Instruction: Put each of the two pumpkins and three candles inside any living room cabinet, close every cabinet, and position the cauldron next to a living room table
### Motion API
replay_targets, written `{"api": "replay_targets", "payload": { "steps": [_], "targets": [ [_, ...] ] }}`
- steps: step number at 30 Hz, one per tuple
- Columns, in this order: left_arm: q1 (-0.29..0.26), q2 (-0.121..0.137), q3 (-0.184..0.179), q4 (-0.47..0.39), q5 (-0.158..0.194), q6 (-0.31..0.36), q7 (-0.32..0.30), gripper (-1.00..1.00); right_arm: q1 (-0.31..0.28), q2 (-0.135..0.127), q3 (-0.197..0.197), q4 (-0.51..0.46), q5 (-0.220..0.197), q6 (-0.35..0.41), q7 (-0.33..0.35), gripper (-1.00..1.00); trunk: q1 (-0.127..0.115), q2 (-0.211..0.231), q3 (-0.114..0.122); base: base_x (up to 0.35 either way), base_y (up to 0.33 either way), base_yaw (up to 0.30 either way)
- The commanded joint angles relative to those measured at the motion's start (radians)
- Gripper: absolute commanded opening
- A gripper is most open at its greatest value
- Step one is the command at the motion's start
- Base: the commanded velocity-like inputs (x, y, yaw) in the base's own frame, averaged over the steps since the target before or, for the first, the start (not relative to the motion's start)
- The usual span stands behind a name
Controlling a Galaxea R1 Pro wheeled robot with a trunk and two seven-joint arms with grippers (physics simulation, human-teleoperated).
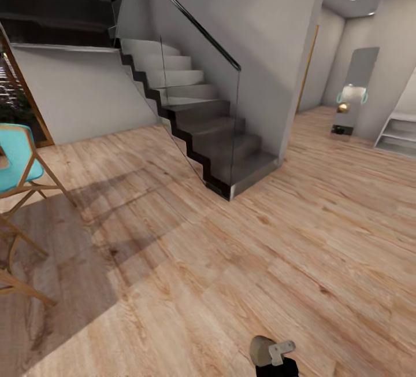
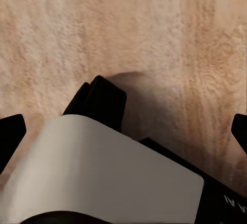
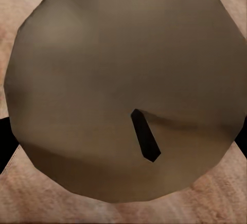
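A pale grey-cream candle (image 3: 123,87), wick toward the lens, sits clamped between the right gripper (image 1: 276,354) fingers at six o'clock in the head view, low over the plank floor (image 1: 242,261). The left gripper (image 2: 123,131) hangs spread wide above bare boards. A dark staircase (image 1: 202,128) rises at twelve o'clock; a turquoise chair (image 1: 17,160) stands at nine.

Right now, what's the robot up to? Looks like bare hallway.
It is in transit, carrying a candle in the right gripper; the wrist view shows its round top and dark wick between the fingers. The left gripper is open, holding nothing, over the wood floor. Ahead are a staircase and, at left, a turquoise chair.
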Motion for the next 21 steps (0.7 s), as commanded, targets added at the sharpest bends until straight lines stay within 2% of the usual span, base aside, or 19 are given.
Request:
{"api": "replay_targets", "payload": {
  "steps": [1,10,21],
  "targets": [
    [0.0,-0.001,0.002,0.005,0.001,-0.006,0.0,1.0,0.0,0.0,0.0,0.004,0.0,-0.004,-0.001,-1.0,-0.004,0.007,0.003,0.0,0.0,0.295],
    [0.003,-0.006,0.005,0.055,0.002,-0.018,-0.002,1.0,0.017,0.003,0.001,0.013,0.001,-0.015,0.0,-1.0,-0.004,0.007,0.003,0.0,0.0,0.296],
    [0.003,-0.006,0.003,0.059,-0.008,-0.018,-0.005,1.0,0.043,0.005,0.002,0.013,0.003,-0.015,0.0,-1.0,-0.004,0.007,0.003,0.0,0.0,0.297]
  ]
}}
